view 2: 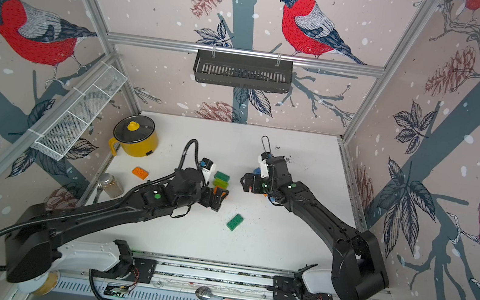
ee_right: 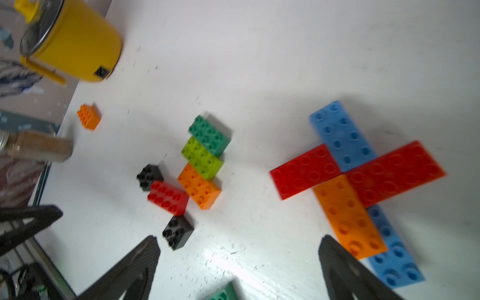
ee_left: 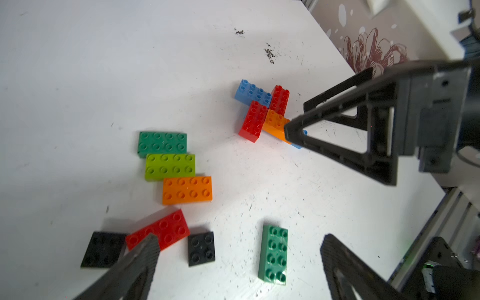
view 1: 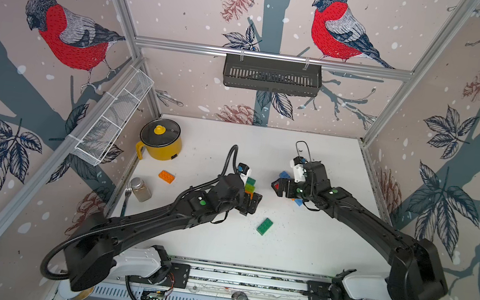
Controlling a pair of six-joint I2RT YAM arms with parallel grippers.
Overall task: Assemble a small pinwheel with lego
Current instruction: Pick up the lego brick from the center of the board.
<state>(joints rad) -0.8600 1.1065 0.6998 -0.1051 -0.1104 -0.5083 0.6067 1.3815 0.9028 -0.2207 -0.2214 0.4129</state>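
Both top views look steeply down from above the 6 o'clock edge of the white tabletop [view 1: 297, 254], taking in all of it. The left wrist camera sits close over the middle, facing 1 o'clock; the right wrist camera, equally close, faces 10 o'clock. Both share the row of dark green, lime and orange studded bricks [ee_left: 171, 166] and the red, blue and orange brick cross [ee_right: 358, 179].

A yellow lidded metal pot [view 1: 161, 141] stands on the white surface [view 1: 313, 256]; a clear brown-filled glass jar [view 1: 140, 189] sits near it.
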